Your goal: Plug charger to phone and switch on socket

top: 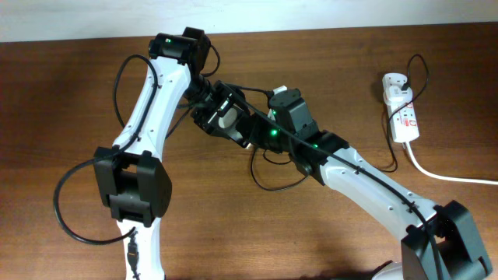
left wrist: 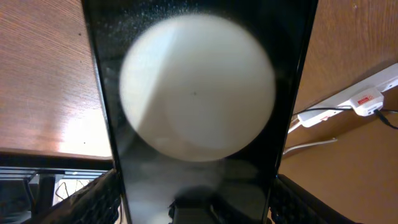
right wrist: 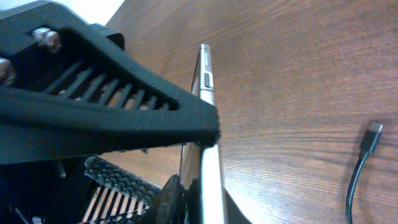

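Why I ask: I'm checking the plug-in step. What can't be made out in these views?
1. Port of the phone: overhead, the left gripper and right gripper mostly cover the phone; left wrist, its ends run off the frame; right wrist shows only a side edge.
2. Switch of the socket: too small overhead, blurred in left wrist.
3. The charger: right wrist's bottom edge cuts the cable some way past the plug.

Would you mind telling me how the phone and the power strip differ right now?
The phone is black and glossy; the power strip is white with red markings. The phone is held in the left gripper; the power strip lies untouched on the table, with cords attached. Both are oblong.
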Controlling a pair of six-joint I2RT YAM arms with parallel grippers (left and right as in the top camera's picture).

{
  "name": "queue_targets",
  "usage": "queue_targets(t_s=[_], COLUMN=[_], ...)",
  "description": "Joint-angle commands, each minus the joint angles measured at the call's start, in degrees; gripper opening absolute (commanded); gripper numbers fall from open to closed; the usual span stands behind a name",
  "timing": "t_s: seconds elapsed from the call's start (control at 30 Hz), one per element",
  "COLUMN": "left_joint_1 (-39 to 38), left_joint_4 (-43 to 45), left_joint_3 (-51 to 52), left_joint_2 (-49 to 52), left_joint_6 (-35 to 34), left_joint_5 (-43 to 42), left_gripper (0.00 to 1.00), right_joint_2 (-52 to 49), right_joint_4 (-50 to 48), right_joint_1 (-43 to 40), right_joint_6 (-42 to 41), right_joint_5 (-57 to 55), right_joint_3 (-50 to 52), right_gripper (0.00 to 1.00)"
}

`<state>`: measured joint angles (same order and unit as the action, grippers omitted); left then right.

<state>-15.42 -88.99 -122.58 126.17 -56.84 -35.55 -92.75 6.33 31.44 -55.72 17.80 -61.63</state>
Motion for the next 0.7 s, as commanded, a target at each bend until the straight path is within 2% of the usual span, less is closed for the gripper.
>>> queue_targets(t_s=[0.0, 0.07, 0.2, 0.23, 0.27, 0.3, 0.47, 0.5, 0.53, 0.6, 0.67], left_joint_1=[-0.2, -0.2, -0.2, -0.2, -0.2, -0.2, -0.2, -0.2, -0.1, 0.0, 0.3], left_joint_4=[-0.4, -0.4, -0.4, -0.5, -0.5, -0.4, 1.6, 2.9, 4.7, 5.9, 6.1], left_joint_3=[-1.2, -1.2, -1.2, -1.2, -1.2, -1.2, -1.2, -1.2, -1.2, -1.2, -1.2], left_joint_2=[0.1, 0.1, 0.1, 0.1, 0.1, 0.1, 0.1, 0.1, 0.1, 0.1, 0.1], left_joint_6=[-1.0, -1.0, -1.0, -0.8, 2.2, 4.6, 23.3, 27.4, 31.1, 36.1, 45.9], left_joint_5=[-0.6, -0.6, -0.6, -0.6, -0.6, -0.6, -0.6, -0.6, -0.6, -1.4, -8.0], left_gripper=[0.55, 0.61, 0.77, 0.82, 0.95, 1.00, 0.99, 0.99, 0.89, 0.92, 0.96], right_joint_2=[-0.5, -0.5, -0.5, -0.5, -0.5, -0.2, 6.9, 11.2, 14.2, 21.5, 28.2], right_joint_4=[0.0, 0.1, 0.1, 0.3, 1.2, 2.2, 11.6, 15.5, 18.0, 23.2, 27.3], right_joint_1=[0.4, 0.4, 0.3, -0.1, -0.9, -1.8, -7.6, -9.5, -10.8, -14.7, -18.4], right_joint_6=[2.6, 1.7, 1.2, 1.2, 1.2, 2.0, 10.8, 12.1, 12.5, 13.6, 13.5], right_joint_5=[0.1, 0.6, 0.6, 0.8, 1.7, 2.8, 2.6, 0.7, -0.6, -0.7, -0.7], right_joint_3=[-0.7, -0.7, -0.7, -0.7, -0.7, -0.7, -0.7, -0.7, -0.7, -0.7, -0.7], right_gripper=[0.08, 0.04, 0.04, 0.04, 0.04, 0.04, 0.04, 0.04, 0.04, 0.04, 0.04])
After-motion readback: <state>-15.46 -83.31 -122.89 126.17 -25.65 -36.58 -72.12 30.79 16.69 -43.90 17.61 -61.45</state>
